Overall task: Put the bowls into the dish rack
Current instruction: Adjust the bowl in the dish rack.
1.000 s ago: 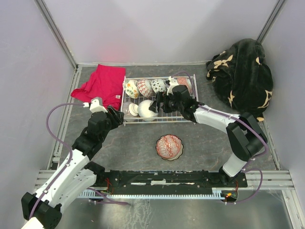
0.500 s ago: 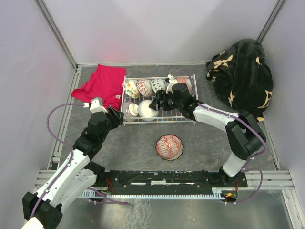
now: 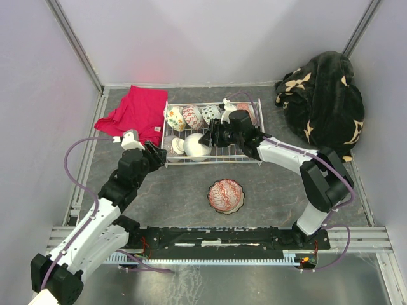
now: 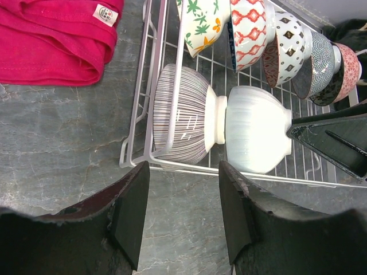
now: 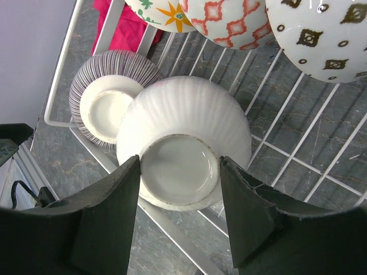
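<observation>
Right claw straddles the ribbed white bowl; grip unclear, rim hidden. Left claw parted, empty, facing the wire dish rack.

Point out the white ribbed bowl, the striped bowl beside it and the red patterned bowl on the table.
white ribbed bowl (image 5: 179, 169), right wrist view, its foot.
striped bowl (image 4: 178, 114), left wrist view, outer wall.
red patterned bowl (image 3: 226, 195), top view, inside.

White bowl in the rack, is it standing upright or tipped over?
Tipped: the white bowl lies on its side in the rack, foot facing the right wrist camera, against the striped bowl.
</observation>
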Motion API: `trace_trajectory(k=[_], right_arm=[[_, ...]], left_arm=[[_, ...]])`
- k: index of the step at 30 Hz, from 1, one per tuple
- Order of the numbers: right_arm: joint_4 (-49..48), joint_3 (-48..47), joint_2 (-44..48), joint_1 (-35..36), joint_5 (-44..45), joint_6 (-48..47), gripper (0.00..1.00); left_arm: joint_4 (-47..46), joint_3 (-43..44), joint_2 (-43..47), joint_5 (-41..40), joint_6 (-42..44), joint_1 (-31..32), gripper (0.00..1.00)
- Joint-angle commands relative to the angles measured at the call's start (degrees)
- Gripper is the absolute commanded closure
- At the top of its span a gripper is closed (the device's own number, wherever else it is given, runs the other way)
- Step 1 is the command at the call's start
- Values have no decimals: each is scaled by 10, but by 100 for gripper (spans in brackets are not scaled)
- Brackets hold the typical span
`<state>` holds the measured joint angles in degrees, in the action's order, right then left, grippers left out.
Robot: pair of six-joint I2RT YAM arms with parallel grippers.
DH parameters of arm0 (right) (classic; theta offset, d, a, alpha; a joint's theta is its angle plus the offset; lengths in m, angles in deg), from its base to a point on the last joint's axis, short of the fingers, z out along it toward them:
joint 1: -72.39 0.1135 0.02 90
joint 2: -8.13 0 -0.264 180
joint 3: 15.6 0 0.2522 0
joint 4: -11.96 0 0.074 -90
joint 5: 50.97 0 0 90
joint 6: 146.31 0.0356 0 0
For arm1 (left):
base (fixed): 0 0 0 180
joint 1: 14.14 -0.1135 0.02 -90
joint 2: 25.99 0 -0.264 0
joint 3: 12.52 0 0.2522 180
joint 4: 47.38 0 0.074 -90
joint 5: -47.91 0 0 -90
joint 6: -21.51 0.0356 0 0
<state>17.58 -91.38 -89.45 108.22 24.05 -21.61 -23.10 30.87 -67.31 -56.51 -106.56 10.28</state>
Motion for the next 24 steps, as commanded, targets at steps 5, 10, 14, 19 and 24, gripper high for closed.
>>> trace_trajectory(k=[5,10,14,19,24], right_arm=[[-38,-22,-7,-2,-24,11,43],[-60,-16,-5,-2,-37,24,43],[-73,-10,-2,-2,-43,32,44],[-89,-6,-2,-2,-49,40,44],[-106,-3,-5,-2,-57,49,44]], left_arm=[[-32,1,2,9,13,-5,42],[-31,1,6,11,13,-4,42],[-30,2,7,11,14,-5,42],[-30,2,8,11,15,-5,42],[-30,3,7,11,15,-5,42]])
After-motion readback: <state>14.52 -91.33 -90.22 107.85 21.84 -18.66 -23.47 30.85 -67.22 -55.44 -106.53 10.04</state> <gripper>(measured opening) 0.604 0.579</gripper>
